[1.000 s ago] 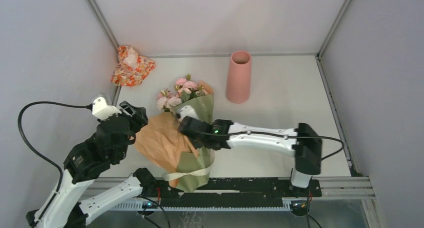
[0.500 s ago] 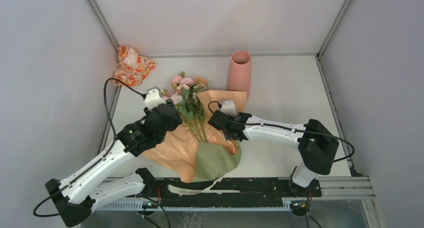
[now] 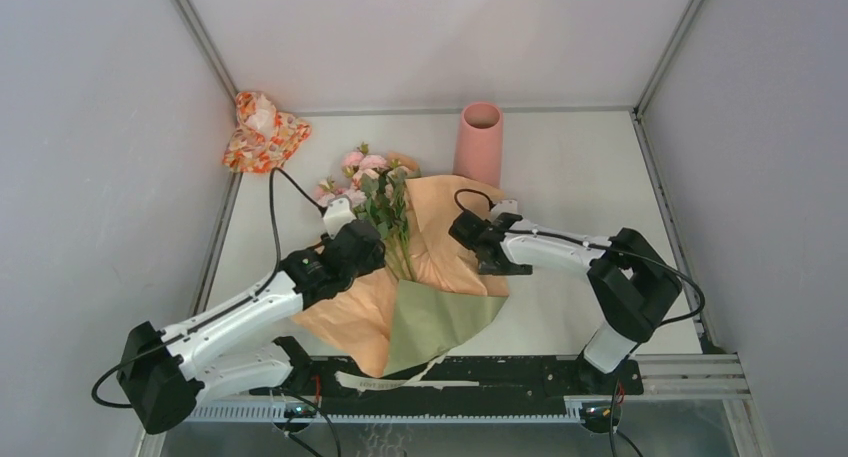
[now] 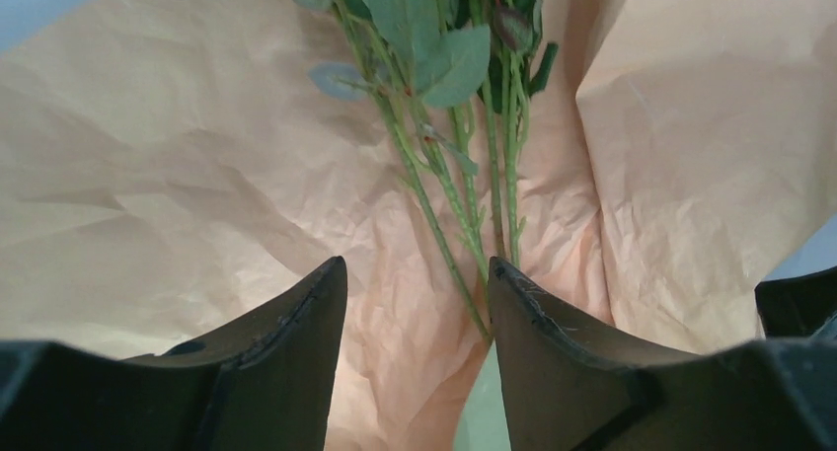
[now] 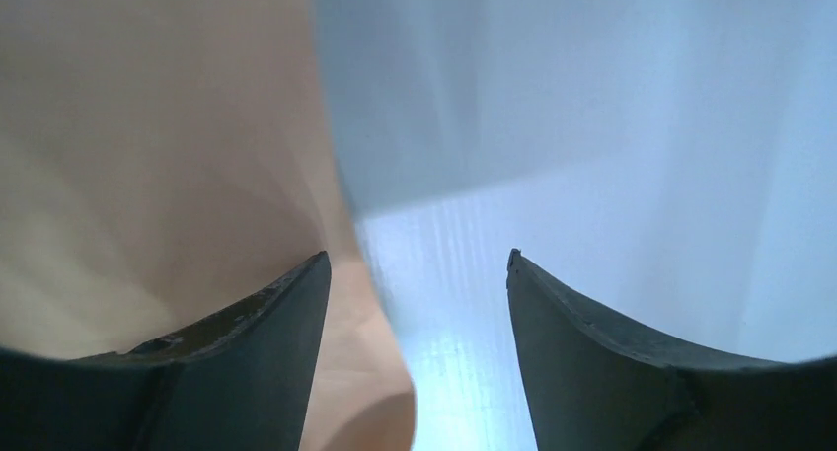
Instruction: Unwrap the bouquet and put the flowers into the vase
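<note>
Opened bouquet (image 3: pixel 440 277) on table (image 3: pixel 580 177); both grippers empty.
The tan-orange paper (image 3: pixel 450 252) and olive-green paper (image 3: pixel 440 317) lay spread flat before the arms. The flowers (image 3: pixel 380 192) lay on the paper with their blooms toward the back. The vase (image 3: pixel 478 142) stood upright by the paper's far corner. The left gripper (image 4: pixel 415 263) was partly open at the stem ends and gripped nothing. The right gripper (image 5: pixel 415 259) gaped wide over the paper's right edge.

Top view's bright, even and sharp, just soft shadows. Left wrist is crisp on the flowers (image 4: pixel 449 66), fingers (image 4: pixel 266 362) soft. Right wrist's all blur, bluish washed-out glare at right.
</note>
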